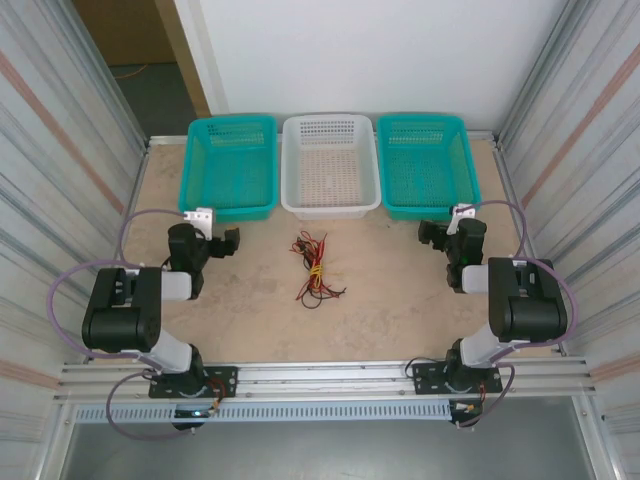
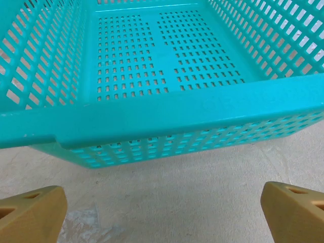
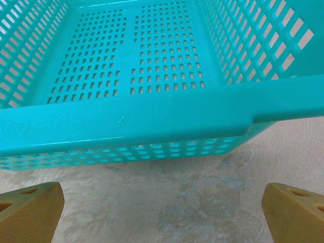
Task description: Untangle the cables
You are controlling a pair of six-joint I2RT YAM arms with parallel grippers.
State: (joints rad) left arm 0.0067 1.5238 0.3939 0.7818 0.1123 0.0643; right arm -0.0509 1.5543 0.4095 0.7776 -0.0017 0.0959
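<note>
Top external view: tan table [image 1: 400, 300], three baskets along its far edge: left teal basket [image 1: 233, 165], white basket [image 1: 331, 165], right teal basket [image 1: 425, 165]. Left gripper [image 1: 230, 243] and right gripper [image 1: 432, 234] are both released, jaws wide, holding nothing, each facing its teal basket. Cables [image 1: 314, 268], a red, black and yellow tangle, lie mid-table between the grippers, well apart from both.
</note>
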